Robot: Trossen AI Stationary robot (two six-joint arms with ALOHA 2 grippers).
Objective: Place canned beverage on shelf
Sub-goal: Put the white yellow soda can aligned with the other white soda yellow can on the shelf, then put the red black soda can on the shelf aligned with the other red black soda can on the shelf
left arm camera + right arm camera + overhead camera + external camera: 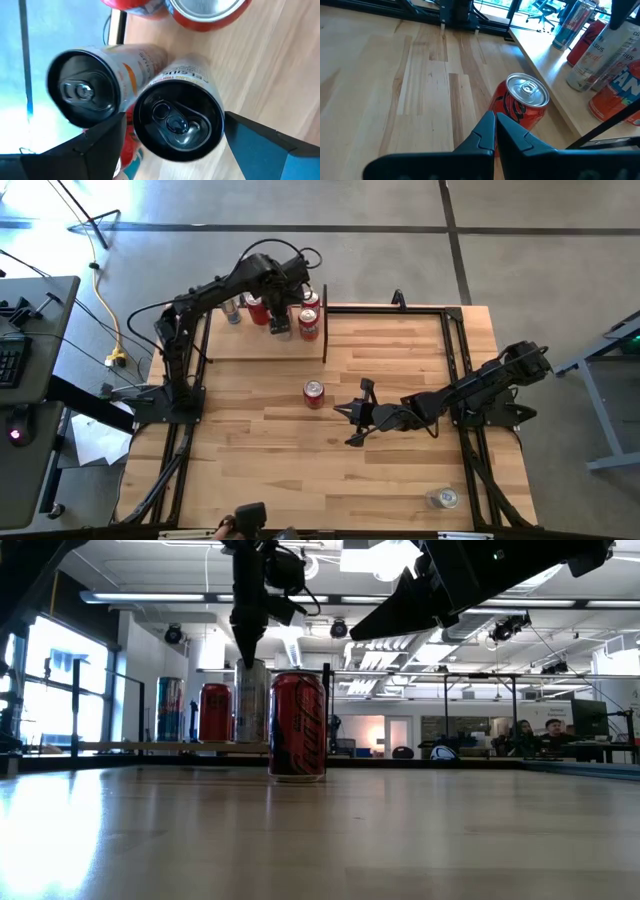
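Nearest the low camera, a red aluminium drinks can with black lettering (298, 726) stands upright alone on the planked pale-wood bench (400, 470), near the bench's middle and short of the shelf. At about eleven o'clock on the bench sits the pale-wood shelf board with thin black metal uprights (235, 345), already carrying a cluster of upright cans. Over that cluster hangs the left gripper (280, 323), its fingers (95, 145) spread wide, open above two white cans with dark lids and pull tabs (175, 120), gripping neither. At about three o'clock from the lone red can, just beside it, waits the right gripper (352, 415), fingers (487, 132) clenched together on nothing and pointed toward the can. A silver-topped can (443, 498) stands near five o'clock, well apart. By the look of it, the red can is light if empty, thin-walled, smooth and easily dented or tipped; a grip across the mid-body, kept level, seems safest.
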